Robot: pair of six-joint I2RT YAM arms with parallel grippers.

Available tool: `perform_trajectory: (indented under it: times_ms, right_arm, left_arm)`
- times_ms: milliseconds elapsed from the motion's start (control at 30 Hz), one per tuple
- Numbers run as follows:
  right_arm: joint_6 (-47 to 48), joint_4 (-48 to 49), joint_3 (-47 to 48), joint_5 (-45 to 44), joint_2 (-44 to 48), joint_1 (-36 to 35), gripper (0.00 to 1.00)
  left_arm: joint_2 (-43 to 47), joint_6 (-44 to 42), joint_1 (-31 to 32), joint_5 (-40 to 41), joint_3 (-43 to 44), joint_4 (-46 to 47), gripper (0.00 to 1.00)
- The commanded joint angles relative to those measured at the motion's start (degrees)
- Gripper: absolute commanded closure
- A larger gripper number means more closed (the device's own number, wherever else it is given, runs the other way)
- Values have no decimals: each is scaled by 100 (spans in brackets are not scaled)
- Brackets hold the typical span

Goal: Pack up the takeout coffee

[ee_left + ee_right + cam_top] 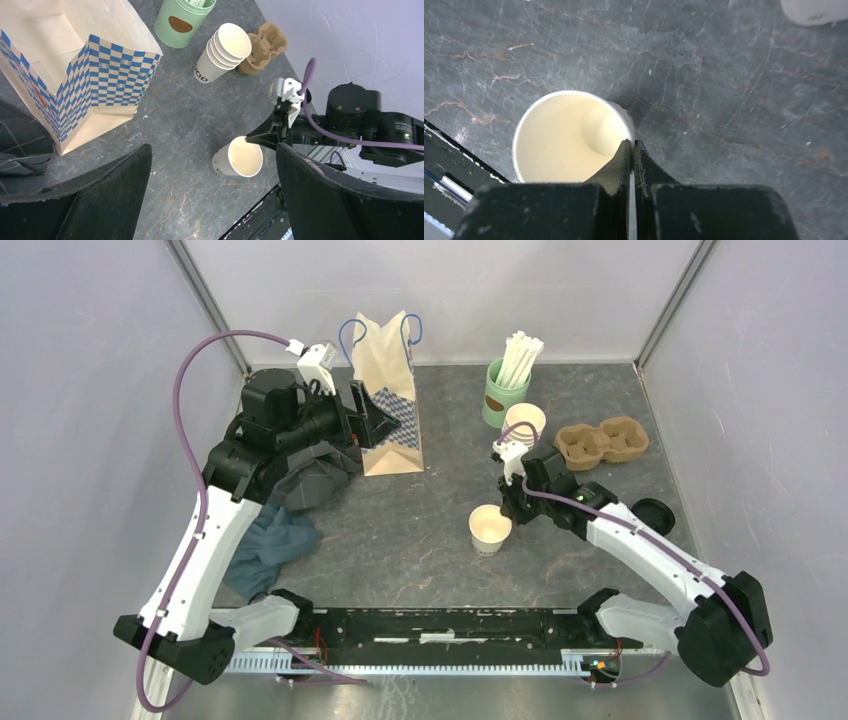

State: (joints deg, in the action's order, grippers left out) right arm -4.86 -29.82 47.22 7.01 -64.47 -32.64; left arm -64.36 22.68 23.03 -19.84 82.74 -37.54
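A lidless white paper cup (490,528) is in the middle of the table, and I cannot tell whether its base touches it. My right gripper (511,506) is shut on its right rim, one finger inside the cup and one outside, as the right wrist view (631,145) shows over the cup (569,137). A stack of white cups (525,424) stands by the carrier. A black lid (655,515) lies at the right. My left gripper (372,420) is open and empty beside the paper bag (388,400), high above the table (212,150).
A brown pulp carrier (602,440) lies at the back right, and a green cup of straws (505,390) stands behind the stacked cups. A blue-checked paper bag stands open (75,70). Dark cloths (275,540) lie at the left under my left arm.
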Motion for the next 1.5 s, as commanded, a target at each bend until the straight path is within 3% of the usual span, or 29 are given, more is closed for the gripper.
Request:
perform_trajectory:
  times_ms: [0, 233, 300, 367, 533, 600, 800, 1000, 1167, 1333, 1467]
  right_arm:
    - [-156, 905, -301, 96, 194, -121, 100]
    - [-254, 1204, -679, -40, 409, -333, 98]
    - [-301, 1161, -629, -77, 489, -366, 79]
    - [-390, 1011, -414, -205, 550, -363, 65]
    - [-447, 251, 417, -1207, 833, -167, 47]
    - [-417, -126, 598, -1636, 979, 271, 41]
    - [-255, -877, 526, -1703, 758, 3150, 30]
    - [-458, -808, 440, -1676, -244, 4434, 31]
    - [-339, -835, 623, -1824, -1024, 5082, 40]
    - [-252, -771, 756, -1674, -1479, 5521, 54]
    - [-131, -718, 859, -1630, -1697, 5622, 58]
  left_arm:
    - [130, -180, 36, -138, 37, 211, 0]
    - [123, -185, 37, -101, 33, 211, 0]
    - [123, -184, 36, -91, 26, 204, 0]
    - [102, -176, 42, -100, 19, 212, 0]
    - [54, -165, 37, -133, 32, 202, 0]
    - [37, -174, 41, -151, 28, 199, 0]
    - [2, -213, 87, -134, -73, 190, 0]
    - [-57, -248, 229, -102, -188, 125, 0]
    - [-234, -519, 626, 233, -127, -113, 0]
    - [-353, -915, 1150, 820, -109, -328, 0]
    - [-380, -1025, 1382, 1095, -271, -331, 0]
